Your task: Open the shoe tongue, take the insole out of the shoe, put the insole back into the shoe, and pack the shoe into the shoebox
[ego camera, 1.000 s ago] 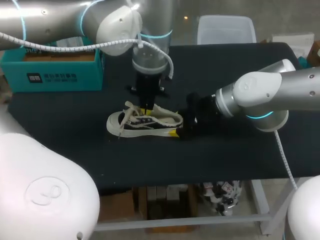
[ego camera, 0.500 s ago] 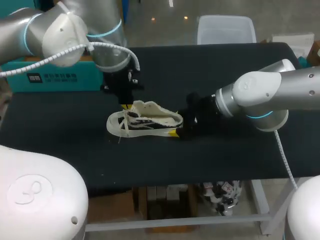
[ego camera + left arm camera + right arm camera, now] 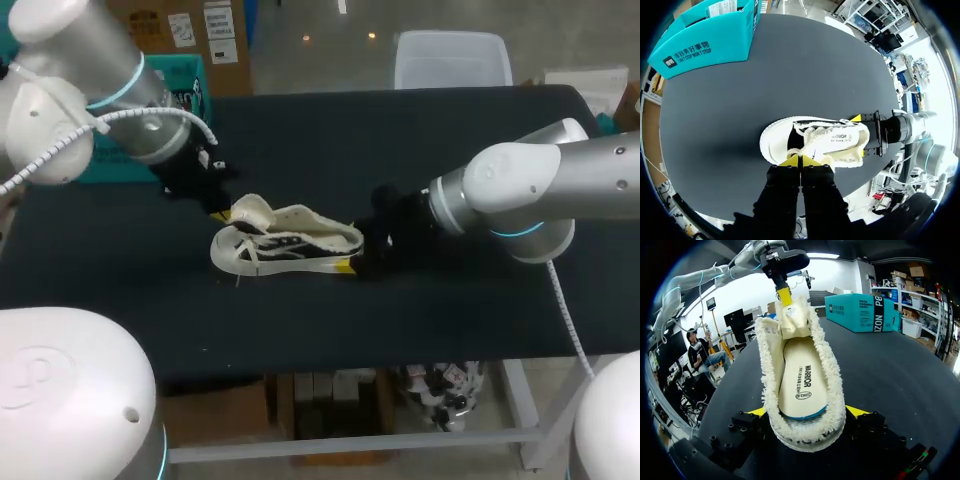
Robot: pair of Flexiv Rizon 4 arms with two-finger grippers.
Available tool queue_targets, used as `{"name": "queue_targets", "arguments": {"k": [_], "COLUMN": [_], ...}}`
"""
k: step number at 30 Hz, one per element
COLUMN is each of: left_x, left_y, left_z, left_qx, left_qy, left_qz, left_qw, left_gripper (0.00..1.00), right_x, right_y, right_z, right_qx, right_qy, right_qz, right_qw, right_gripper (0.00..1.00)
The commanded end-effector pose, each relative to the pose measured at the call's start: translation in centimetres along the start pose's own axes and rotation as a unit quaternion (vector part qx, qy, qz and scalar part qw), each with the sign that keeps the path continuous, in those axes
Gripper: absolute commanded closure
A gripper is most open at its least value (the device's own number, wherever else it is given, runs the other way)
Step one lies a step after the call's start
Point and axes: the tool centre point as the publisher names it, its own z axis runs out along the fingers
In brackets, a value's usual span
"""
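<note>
The head camera looks down from behind; both wrist cameras sit close, left above, right at the heel; all three share the white fleece-lined shoe [image 3: 290,240].

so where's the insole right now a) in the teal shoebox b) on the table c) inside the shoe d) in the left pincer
c: the right wrist view shows the insole lying flat inside the shoe, whose tongue the left pincer holds up.

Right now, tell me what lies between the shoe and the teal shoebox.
Nothing: the left wrist view shows only bare black table between the shoe and the shoebox. In the head view my left arm hides that stretch.
</note>
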Motion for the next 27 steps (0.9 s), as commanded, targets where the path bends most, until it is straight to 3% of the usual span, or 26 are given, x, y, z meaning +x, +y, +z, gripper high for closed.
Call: {"name": "queue_targets", "arguments": {"k": [1, 5, 9, 10, 11, 12, 15, 19, 21, 22, 25, 27], "left_x": [-1.7, -1.9, -0.8, -0.3, 0.1, 0.6, 2.2, 4.4, 5.6, 6.3, 7.8, 9.0], "left_y": [-0.4, -0.9, -1.7, -2.0, -2.1, -2.2, -2.4, -2.7, -2.8, -2.8, -3.0, -3.1], "left_z": [0.0, 0.3, 0.3, 0.2, -0.1, -0.4, -1.6, -2.6, -3.1, -3.4, -3.7, -3.6], "left_qx": [0.003, -0.011, -0.031, -0.032, -0.037, -0.038, -0.047, -0.058, -0.062, -0.062, -0.073, -0.088], "left_qy": [0.083, 0.089, 0.095, 0.091, 0.098, 0.097, 0.097, 0.082, 0.077, 0.066, 0.054, 0.049], "left_qz": [-0.007, -0.002, 0.026, 0.037, 0.048, 0.060, 0.103, 0.158, 0.186, 0.211, 0.256, 0.308], "left_qw": [0.997, 0.996, 0.995, 0.995, 0.993, 0.993, 0.989, 0.982, 0.977, 0.973, 0.962, 0.946], "left_gripper": [1.00, 1.00, 1.00, 0.75, 0.62, 0.55, 0.53, 0.63, 0.81, 1.00, 1.00, 1.00], "right_x": [-0.1, -0.1, -0.1, -0.1, -0.1, -0.1, -0.1, -0.1, -0.1, -0.1, -0.1, -0.1], "right_y": [-0.5, -0.5, -0.5, -0.5, -0.5, -0.5, -0.5, -0.5, -0.5, -0.5, -0.5, -0.5], "right_z": [0.0, 0.0, 0.0, 0.0, 0.0, 0.0, 0.0, 0.0, 0.0, 0.0, 0.0, 0.0], "right_qx": [-0.001, -0.001, -0.001, -0.001, -0.001, -0.001, -0.001, -0.001, -0.001, -0.001, -0.001, -0.001], "right_qy": [0.001, 0.001, 0.001, 0.001, 0.001, 0.001, 0.001, 0.001, 0.001, 0.001, 0.001, 0.001], "right_qz": [0.000, 0.000, 0.000, 0.000, 0.000, 0.000, 0.000, 0.000, 0.000, 0.000, 0.000, 0.000], "right_qw": [1.000, 1.000, 1.000, 1.000, 1.000, 1.000, 1.000, 1.000, 1.000, 1.000, 1.000, 1.000], "right_gripper": [1.00, 1.00, 1.00, 1.00, 1.00, 1.00, 1.00, 1.00, 1.00, 1.00, 1.00, 1.00]}}
